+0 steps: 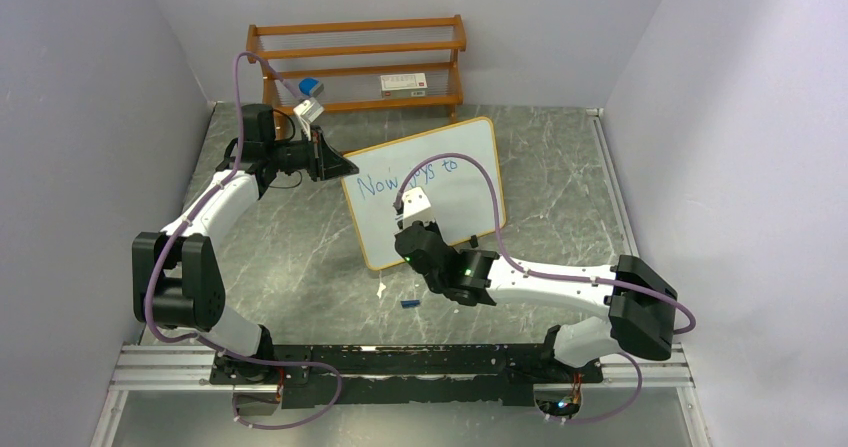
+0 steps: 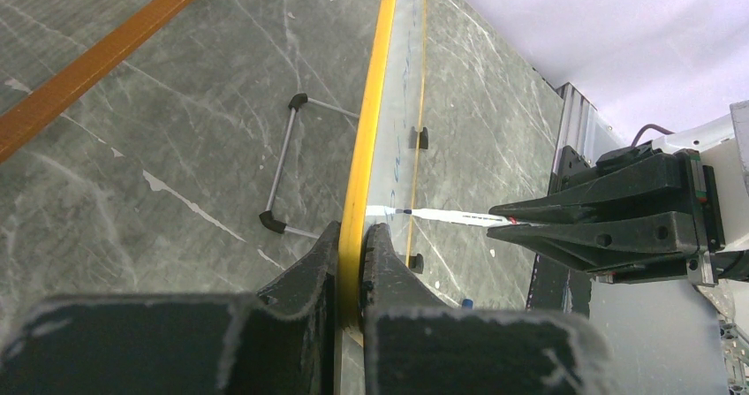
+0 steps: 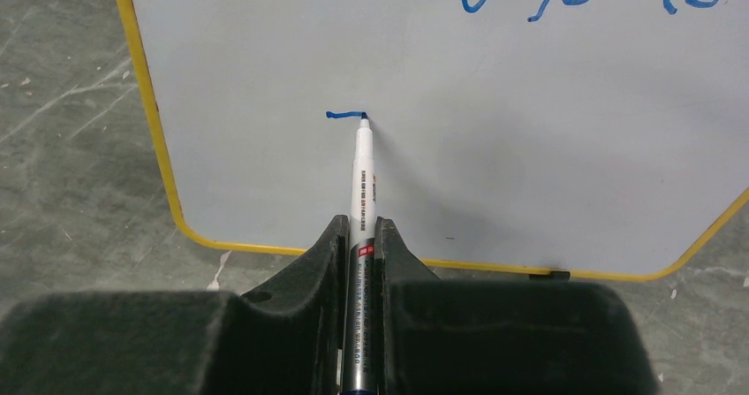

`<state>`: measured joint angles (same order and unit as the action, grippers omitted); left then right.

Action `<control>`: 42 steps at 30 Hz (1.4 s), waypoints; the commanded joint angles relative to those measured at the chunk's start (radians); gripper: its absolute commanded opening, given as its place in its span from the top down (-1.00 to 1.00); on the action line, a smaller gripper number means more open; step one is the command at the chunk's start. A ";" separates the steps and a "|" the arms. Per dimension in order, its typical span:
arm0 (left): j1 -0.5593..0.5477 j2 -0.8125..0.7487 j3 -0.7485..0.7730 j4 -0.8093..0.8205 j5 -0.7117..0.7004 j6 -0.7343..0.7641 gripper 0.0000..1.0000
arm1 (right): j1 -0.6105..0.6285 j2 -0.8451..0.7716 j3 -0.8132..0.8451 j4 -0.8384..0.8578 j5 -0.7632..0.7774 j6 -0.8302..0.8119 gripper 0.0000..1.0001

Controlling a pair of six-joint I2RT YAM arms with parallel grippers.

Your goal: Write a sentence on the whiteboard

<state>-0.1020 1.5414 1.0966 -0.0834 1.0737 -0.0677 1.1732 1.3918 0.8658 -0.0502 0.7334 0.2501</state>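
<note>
Pinching the whiteboard (image 1: 385,232) by its rim, the left gripper (image 2: 353,255) steadies it at frame centre. The right gripper (image 3: 358,236) is clamped on a marker (image 3: 363,170), tip touching below the sentence (image 1: 405,179). Pressing too hard could tip the whiteboard or smear the sentence.

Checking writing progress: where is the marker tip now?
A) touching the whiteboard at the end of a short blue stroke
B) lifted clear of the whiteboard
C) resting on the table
A: the right wrist view shows the marker tip touching the whiteboard at the right end of the short blue stroke.
</note>
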 commanded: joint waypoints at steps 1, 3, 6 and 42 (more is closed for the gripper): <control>-0.042 0.056 -0.052 -0.102 -0.196 0.139 0.90 | -0.010 -0.007 0.028 0.042 0.038 -0.011 1.00; -0.042 0.056 -0.053 -0.101 -0.198 0.137 0.90 | -0.010 -0.007 0.030 0.045 0.037 -0.014 1.00; -0.042 0.056 -0.053 -0.101 -0.195 0.137 0.90 | -0.010 -0.004 0.035 0.047 0.034 -0.015 1.00; -0.041 0.056 -0.052 -0.100 -0.196 0.137 0.90 | -0.010 -0.007 0.048 0.011 -0.031 -0.011 1.00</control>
<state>-0.1020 1.5410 1.0962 -0.0837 1.0740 -0.0677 1.1679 1.4059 0.9028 -0.0330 0.6834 0.2276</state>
